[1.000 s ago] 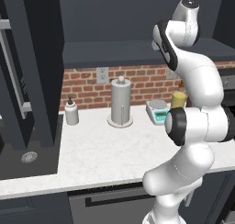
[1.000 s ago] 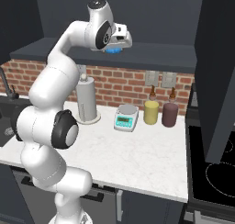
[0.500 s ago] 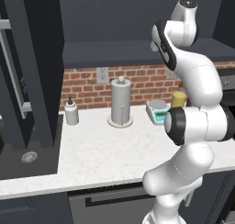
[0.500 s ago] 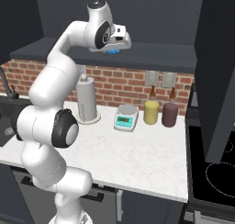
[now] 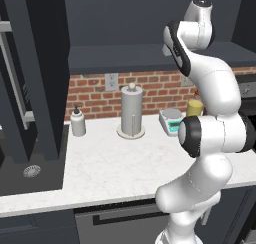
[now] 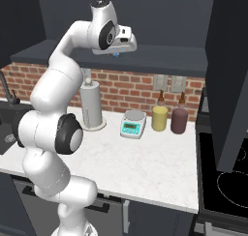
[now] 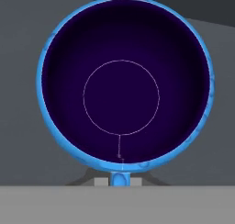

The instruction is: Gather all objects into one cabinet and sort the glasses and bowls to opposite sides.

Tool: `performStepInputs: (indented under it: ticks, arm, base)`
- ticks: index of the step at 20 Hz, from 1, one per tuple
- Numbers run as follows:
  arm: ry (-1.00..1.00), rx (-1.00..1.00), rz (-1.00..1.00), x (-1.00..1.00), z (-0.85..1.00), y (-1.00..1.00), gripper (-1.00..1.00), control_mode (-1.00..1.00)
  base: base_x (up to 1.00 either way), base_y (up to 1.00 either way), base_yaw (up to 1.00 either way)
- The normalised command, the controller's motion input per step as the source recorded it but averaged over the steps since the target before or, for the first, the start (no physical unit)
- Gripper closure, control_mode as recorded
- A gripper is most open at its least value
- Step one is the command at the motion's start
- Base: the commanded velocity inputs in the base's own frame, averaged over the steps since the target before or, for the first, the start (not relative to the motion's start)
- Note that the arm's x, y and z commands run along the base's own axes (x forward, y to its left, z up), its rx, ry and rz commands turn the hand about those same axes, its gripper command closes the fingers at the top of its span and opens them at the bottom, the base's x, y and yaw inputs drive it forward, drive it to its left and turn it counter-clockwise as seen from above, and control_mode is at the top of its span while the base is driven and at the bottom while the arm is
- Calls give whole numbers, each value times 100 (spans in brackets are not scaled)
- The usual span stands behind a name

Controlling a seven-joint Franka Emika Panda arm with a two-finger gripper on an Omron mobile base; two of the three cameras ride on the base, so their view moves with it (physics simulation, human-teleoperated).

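**Blue cup gripped up at cabinet height**

Blue is what the hand view looks into: one cup (image 7: 123,81), seen straight down its dark inside, rim ringing the frame and its small handle at the bottom edge by the fingertips. A second ago the jaws stood wide apart; they have since closed all the way. The tips themselves are hidden, so whether they pinch the handle or the rim I cannot tell, but with the cup this close under the hand I judge they are clamped on it.

From the right base view the gripper (image 6: 117,50) sits high, just above the dark shelf edge under the wall cabinets, with a sliver of blue peeking beneath it. The arm has barely moved over that second; only the jaws changed.

For the task, this reads as the grasp just made: one cup is in hand and ready to be carried to the chosen cabinet and set to the glasses' side. Lifting has not begun.

Counted on the counter:
- one paper-towel roll (image 6: 91,106)
- one scale (image 6: 132,123)
- two bottles, one yellow (image 6: 159,117), one maroon (image 6: 179,120)
- one soap pump (image 5: 77,122)

No bowl or mug can be counted here.
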Motion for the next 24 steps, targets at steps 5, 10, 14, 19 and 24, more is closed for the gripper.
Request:
performStepInputs:
  ticks: [5,10,14,19,24]
  arm:
    - [0,0,0,0,0,0,100,-100]
    - [0,0,0,0,9,0,100,-100]
    - [-6,2,0,-4,30,-9,100,-100]
    - [-12,1,0,-12,38,-4,100,-100]
    - [-12,0,0,-13,37,-3,100,-100]
  base:
    - [0,0,0]
    - [0,0,0]
    - [0,0,0]
    - [0,0,0]
    - [0,0,0]
